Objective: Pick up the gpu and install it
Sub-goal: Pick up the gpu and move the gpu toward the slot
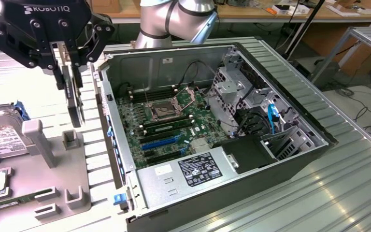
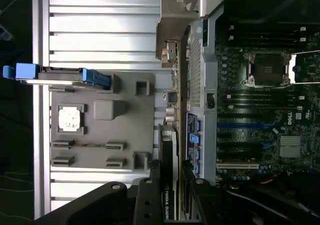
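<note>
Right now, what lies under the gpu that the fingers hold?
The slatted table top lies under the gpu, beside the open computer case. The card itself covers the spot straight beneath it in the wrist view.

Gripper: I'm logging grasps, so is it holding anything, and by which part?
The gripper holds the gpu, pinched at its top edge, hanging vertically.
</note>
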### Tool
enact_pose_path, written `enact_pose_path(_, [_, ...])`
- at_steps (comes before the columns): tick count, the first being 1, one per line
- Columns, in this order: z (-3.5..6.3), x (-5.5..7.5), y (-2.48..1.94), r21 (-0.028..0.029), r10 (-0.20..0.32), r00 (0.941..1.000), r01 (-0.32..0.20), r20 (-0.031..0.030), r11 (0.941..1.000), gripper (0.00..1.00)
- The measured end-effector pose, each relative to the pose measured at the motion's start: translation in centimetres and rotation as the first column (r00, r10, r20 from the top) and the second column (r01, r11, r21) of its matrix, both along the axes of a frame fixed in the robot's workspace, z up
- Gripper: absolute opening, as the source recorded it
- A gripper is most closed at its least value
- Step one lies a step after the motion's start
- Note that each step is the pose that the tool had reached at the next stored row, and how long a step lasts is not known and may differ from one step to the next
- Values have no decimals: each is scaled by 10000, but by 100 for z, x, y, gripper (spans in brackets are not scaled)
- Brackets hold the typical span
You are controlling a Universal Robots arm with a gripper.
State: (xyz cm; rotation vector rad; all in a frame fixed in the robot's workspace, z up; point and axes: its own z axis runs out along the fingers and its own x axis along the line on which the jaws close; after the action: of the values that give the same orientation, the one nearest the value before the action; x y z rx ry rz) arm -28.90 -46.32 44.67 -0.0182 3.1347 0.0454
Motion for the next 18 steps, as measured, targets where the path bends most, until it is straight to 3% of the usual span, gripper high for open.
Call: enact_pose_path(18, [0,110,101,0,2,10000,-2,0,10000,27])
